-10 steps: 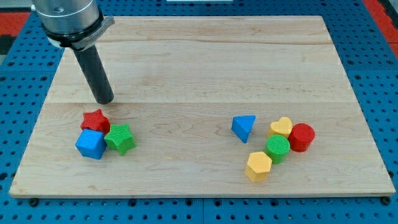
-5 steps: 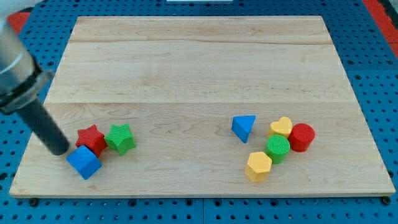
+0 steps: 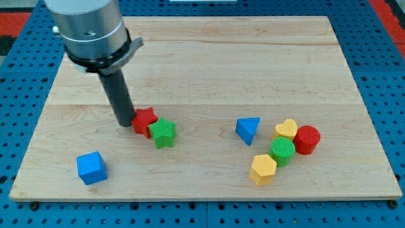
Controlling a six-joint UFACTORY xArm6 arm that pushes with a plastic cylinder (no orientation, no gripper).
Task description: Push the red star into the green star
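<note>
The red star (image 3: pixel 145 120) lies left of the board's middle and touches the green star (image 3: pixel 163 132), which sits at its lower right. My tip (image 3: pixel 124 123) stands right against the red star's left side. The rod rises from there to the arm's grey body at the view's top left.
A blue cube (image 3: pixel 92 168) lies alone near the board's lower left. At the right lie a blue triangular block (image 3: pixel 248 130), a yellow heart (image 3: pixel 286 130), a red cylinder (image 3: pixel 307 139), a green cylinder (image 3: pixel 282 151) and a yellow hexagon (image 3: pixel 262 169), on the wooden board (image 3: pixel 209 57).
My tip swung from above the stars to their left, then pushed right. The red and green stars slid right and slightly up together. The blue cube was left behind at the lower left.
</note>
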